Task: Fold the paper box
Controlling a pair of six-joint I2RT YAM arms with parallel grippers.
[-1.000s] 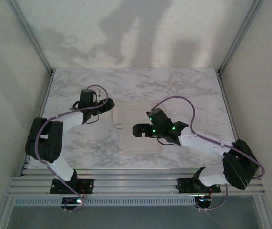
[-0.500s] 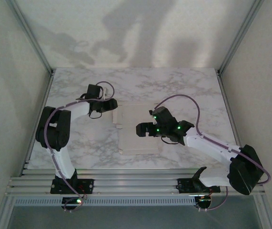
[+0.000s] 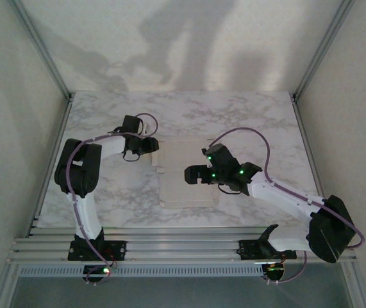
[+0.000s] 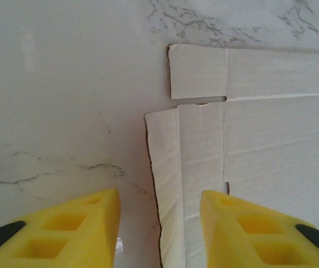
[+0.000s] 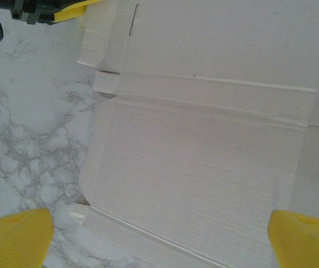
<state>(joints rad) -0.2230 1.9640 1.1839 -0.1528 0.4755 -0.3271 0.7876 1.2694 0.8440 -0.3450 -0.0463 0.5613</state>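
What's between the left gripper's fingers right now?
In the left wrist view, the open jaws of the left gripper straddle the outer edge flap of the paper box and a strip of bare marble table beside it.

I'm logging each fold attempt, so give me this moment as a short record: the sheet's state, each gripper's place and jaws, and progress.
paper box: unfolded, flat on the marble table, off-white side up
left gripper: at the sheet's far-left edge, one finger on either side of the narrow side flap's edge, jaws partly apart, nothing gripped
right gripper: above the sheet's middle, jaws wide open, holding nothing
progress: all flaps look flat, no fold made yet
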